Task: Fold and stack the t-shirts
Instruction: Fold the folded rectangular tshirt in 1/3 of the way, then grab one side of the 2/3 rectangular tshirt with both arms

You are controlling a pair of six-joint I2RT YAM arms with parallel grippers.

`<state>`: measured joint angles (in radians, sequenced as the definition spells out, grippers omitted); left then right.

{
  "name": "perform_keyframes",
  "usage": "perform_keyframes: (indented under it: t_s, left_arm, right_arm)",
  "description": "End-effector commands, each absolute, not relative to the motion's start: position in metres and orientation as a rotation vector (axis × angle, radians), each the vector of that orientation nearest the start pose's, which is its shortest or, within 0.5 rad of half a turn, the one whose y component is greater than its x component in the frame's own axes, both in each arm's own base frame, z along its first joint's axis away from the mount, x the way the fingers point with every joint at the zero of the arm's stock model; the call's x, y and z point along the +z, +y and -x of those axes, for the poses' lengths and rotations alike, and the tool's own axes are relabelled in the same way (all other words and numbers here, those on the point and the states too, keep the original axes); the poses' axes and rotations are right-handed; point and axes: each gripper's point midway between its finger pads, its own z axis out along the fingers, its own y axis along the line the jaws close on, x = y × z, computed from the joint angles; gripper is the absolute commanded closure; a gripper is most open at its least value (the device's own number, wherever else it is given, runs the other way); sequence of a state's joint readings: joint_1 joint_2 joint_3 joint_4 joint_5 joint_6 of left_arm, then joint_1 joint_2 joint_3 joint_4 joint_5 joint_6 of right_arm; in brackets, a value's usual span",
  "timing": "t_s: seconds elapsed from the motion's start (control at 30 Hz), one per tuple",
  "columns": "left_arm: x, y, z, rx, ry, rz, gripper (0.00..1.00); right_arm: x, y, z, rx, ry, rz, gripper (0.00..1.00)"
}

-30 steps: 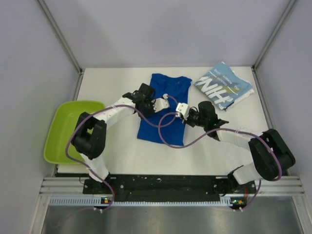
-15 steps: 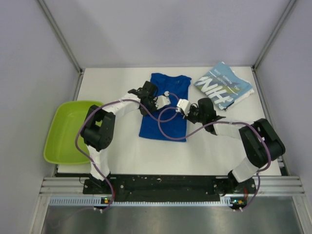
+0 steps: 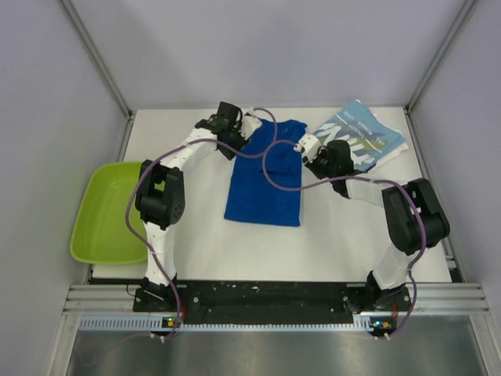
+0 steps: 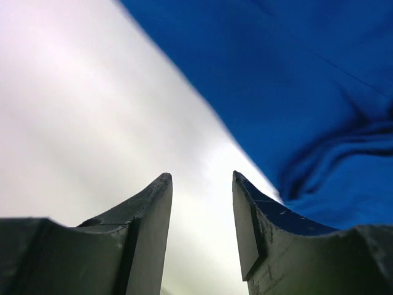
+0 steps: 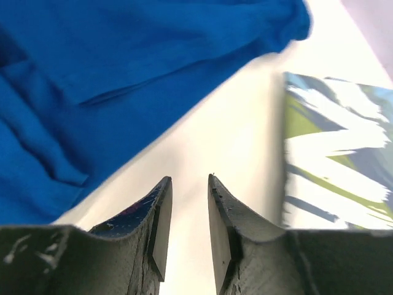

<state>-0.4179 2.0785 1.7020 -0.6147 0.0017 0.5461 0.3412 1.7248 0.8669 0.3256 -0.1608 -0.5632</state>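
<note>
Royal blue t-shirt (image 3: 264, 176), folded to long strip, flat on worktop (image 3: 180, 137).
Left gripper (image 4: 201, 179): jaws apart, empty; shirt edge ahead-right.
Right gripper (image 5: 189, 179): jaws narrowly apart, empty; shirt ahead-left, folded teal t-shirt (image 5: 334, 153) at right.
Cloth light, limp; probably best pinched at collar-end corners.

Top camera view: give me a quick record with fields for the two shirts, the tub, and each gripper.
blue t-shirt: folded into a narrow strip, centre
teal t-shirt: folded, far right, apart from the blue one
green tub: at the left, no shirt in it
left gripper: open, empty, by the blue shirt's far left edge
right gripper: open, empty, over the gap between the shirts
</note>
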Motion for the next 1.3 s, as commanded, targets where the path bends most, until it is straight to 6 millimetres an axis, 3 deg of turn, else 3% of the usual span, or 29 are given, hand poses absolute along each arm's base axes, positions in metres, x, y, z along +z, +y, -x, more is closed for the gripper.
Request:
perform_keyframes:
  t_s: [0.0, 0.07, 0.13, 0.23, 0.3, 0.4, 0.5, 0.67, 0.83, 0.93, 1.07, 1.1, 1.2, 1.27]
  left_arm:
    - [0.152, -0.158, -0.505, 0.056, 2.233, -0.925, 0.51]
    - [0.168, -0.165, -0.485, -0.022, 2.180, -0.988, 0.50]
    - [0.178, -0.179, -0.451, -0.164, 2.083, -1.136, 0.51]
    - [0.164, -0.191, -0.387, -0.353, 1.946, -1.386, 0.51]
    - [0.149, -0.190, -0.348, -0.415, 1.846, -1.539, 0.50]
    - [0.116, -0.182, -0.313, -0.475, 1.839, -1.673, 0.45]
    - [0.086, -0.176, -0.296, -0.471, 1.871, -1.738, 0.44]
    - [0.053, -0.181, -0.276, -0.403, 1.849, -1.875, 0.41]
    - [0.023, -0.178, -0.259, -0.369, 1.855, -1.995, 0.40]
    - [0.010, -0.175, -0.261, -0.333, 1.894, -2.020, 0.41]
    - [0.010, -0.179, -0.270, -0.301, 1.937, -1.968, 0.47]
    - [0.009, -0.179, -0.271, -0.299, 1.944, -1.955, 0.54]
    - [0.006, -0.178, -0.267, -0.285, 1.968, -1.948, 0.94]
    - [0.008, -0.174, -0.265, -0.260, 2.021, -1.926, 1.00]
  right_arm:
    - [0.157, 0.167, -0.440, 0.087, 1.722, 0.911, 0.68]
    - [0.188, 0.183, -0.408, 0.226, 1.610, 0.944, 0.63]
    - [0.201, 0.205, -0.365, 0.335, 1.480, 1.073, 0.54]
    - [0.173, 0.225, -0.296, 0.332, 1.327, 1.426, 0.48]
    - [0.136, 0.234, -0.258, 0.298, 1.254, 1.688, 0.44]
    - [0.097, 0.237, -0.231, 0.295, 1.281, 1.866, 0.44]
    - [0.073, 0.236, -0.230, 0.252, 1.293, 1.947, 0.43]
    - [0.053, 0.238, -0.246, 0.159, 1.327, 1.973, 0.44]
    - [0.036, 0.239, -0.240, 0.173, 1.344, 2.008, 0.45]
    - [0.026, 0.235, -0.240, 0.164, 1.387, 2.033, 0.54]
    - [0.021, 0.230, -0.244, 0.128, 1.439, 2.041, 0.79]
    - [0.022, 0.229, -0.244, 0.122, 1.453, 2.034, 0.87]
    - [0.030, 0.228, -0.245, 0.108, 1.465, 2.022, 1.00]
    - [0.041, 0.228, -0.242, 0.114, 1.465, 2.004, 1.00]
